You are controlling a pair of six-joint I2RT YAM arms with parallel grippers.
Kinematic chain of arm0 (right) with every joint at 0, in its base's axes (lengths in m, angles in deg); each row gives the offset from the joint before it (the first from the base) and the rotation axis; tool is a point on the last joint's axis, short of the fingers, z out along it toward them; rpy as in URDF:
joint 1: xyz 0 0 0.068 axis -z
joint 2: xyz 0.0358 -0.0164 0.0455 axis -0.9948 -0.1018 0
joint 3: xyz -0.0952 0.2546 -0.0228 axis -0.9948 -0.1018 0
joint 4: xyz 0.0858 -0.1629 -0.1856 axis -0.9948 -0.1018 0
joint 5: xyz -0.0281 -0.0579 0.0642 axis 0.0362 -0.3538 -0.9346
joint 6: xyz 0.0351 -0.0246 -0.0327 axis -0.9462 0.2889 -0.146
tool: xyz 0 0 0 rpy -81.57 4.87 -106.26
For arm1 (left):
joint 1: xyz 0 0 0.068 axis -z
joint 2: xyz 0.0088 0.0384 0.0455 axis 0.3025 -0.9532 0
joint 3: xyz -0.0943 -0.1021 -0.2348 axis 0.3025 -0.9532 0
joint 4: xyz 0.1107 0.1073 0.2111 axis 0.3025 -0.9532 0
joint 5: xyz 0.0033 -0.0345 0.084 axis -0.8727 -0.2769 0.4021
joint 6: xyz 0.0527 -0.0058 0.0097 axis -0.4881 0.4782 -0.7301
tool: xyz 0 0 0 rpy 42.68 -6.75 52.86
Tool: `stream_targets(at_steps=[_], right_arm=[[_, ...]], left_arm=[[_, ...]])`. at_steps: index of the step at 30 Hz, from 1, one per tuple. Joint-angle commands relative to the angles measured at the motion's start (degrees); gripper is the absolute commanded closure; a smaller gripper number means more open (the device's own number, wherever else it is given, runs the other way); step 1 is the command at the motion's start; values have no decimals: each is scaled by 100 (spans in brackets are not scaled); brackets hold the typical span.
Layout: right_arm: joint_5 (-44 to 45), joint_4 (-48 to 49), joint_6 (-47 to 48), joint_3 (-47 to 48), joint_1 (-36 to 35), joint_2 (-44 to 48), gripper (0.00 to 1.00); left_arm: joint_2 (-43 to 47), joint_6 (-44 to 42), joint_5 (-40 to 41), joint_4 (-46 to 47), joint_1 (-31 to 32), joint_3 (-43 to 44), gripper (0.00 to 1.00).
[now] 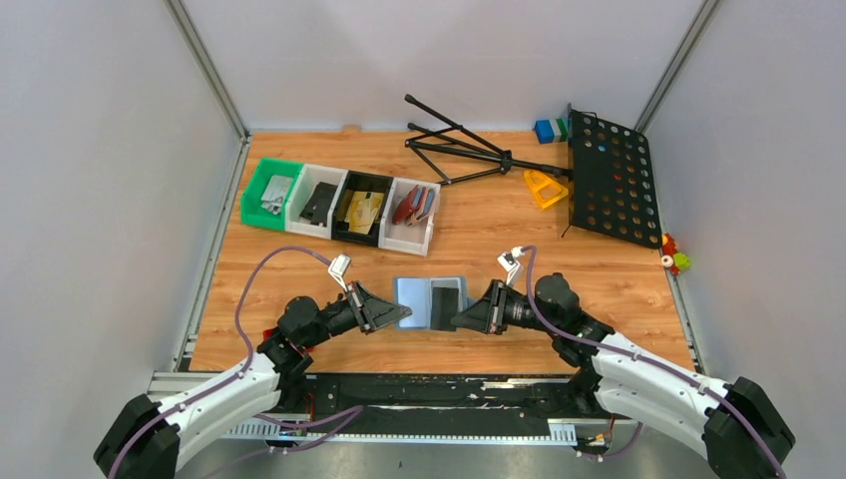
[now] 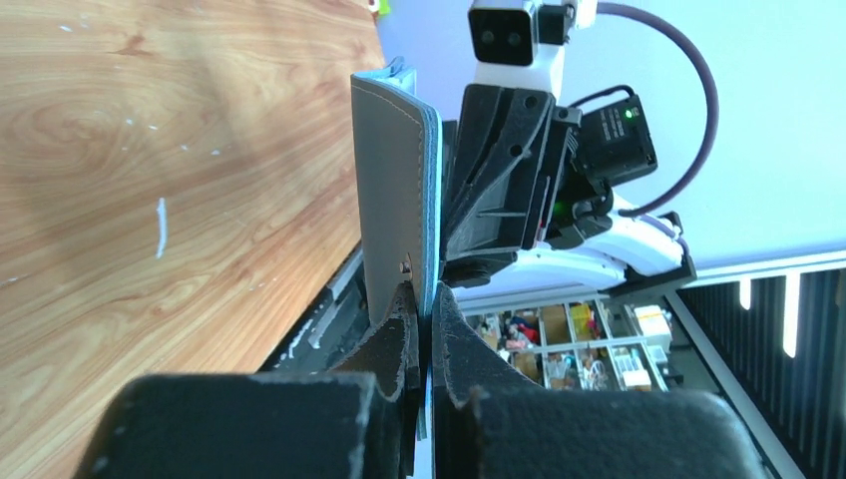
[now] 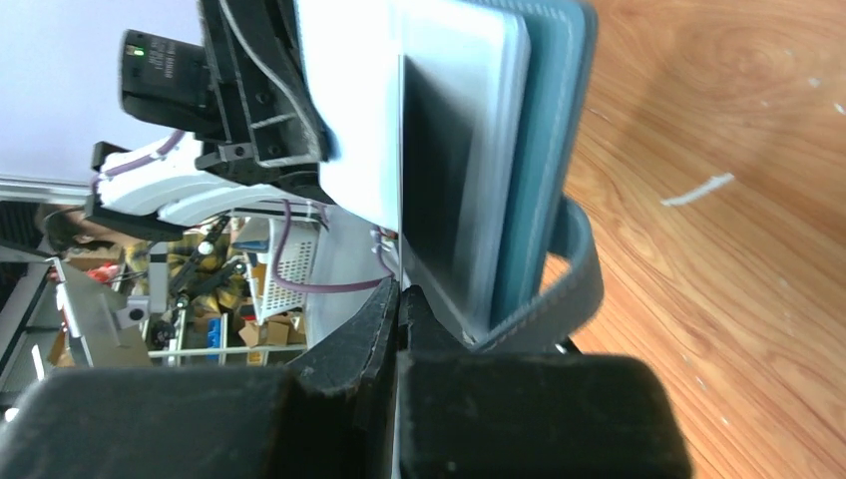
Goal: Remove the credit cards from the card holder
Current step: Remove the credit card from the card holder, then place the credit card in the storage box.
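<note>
Both jaws pinch shut — left on the card holder [image 1: 411,297], right on its grey card [image 1: 445,301].

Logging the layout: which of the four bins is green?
The leftmost bin in the row; the other three are white, black and white.

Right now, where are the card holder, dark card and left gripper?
card holder [image 1: 414,292], top view, light-blue left half
dark card [image 1: 445,302], top view, its middle
left gripper [image 2: 423,301], left wrist view, between fingertips
</note>
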Motion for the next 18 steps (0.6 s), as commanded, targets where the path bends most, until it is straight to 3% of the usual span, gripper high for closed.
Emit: stream_targets(at_steps=[1, 8, 18], right_arm=[[342, -1060, 551, 305, 28, 159, 100], [615, -1740, 989, 503, 32, 320, 100], [948, -2379, 1415, 779, 53, 436, 100]], left_arm=[[309, -246, 239, -601, -80, 87, 100], [507, -819, 481, -1980, -86, 372, 100], [489, -1300, 801, -3089, -89, 615, 100]])
